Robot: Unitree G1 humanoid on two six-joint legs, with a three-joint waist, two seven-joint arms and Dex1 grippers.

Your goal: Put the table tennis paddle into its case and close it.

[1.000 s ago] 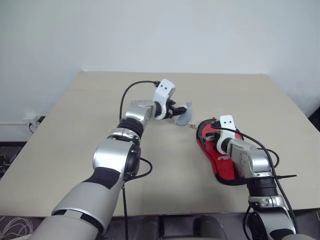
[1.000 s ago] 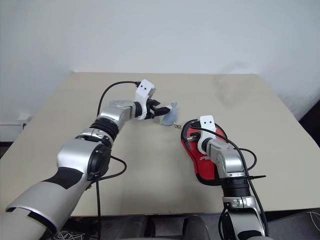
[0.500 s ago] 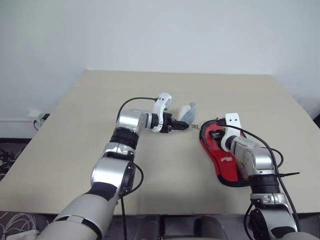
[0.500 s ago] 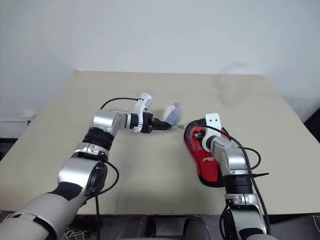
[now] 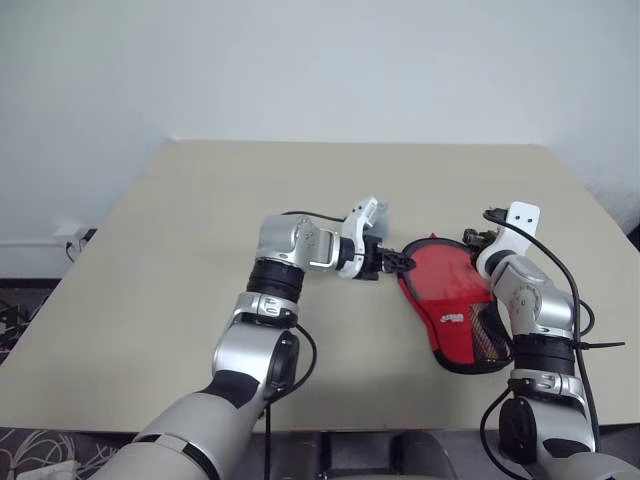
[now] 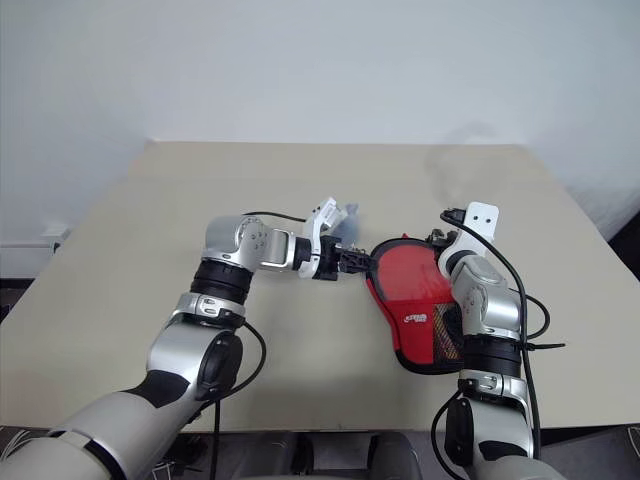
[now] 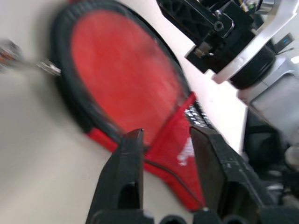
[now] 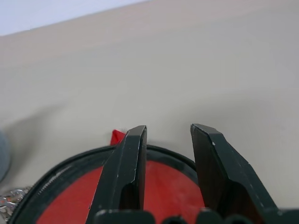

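Note:
The case (image 5: 447, 292) lies flat at the right of the table, red with black trim, a white logo and a mesh pocket at its near end. The table tennis paddle is hidden from view. My left gripper (image 5: 398, 262) points right, its tips at the case's left rim. In the left wrist view its fingers (image 7: 132, 154) stand apart, with red case fabric beyond them and nothing clamped. My right gripper (image 5: 471, 238) hovers over the case's far rim, open and empty, as the right wrist view (image 8: 168, 129) shows.
A grey-blue fuzzy ball (image 6: 349, 213) lies just behind my left wrist, joined to the case by a small metal chain (image 7: 48, 67). The beige table (image 5: 180, 260) is bare on its left half. A cable socket sits low on the wall at the far left.
My left gripper let go of the ball and swung right and toward me, to the case's rim. My right gripper rose off the case, opened and moved to its far right side.

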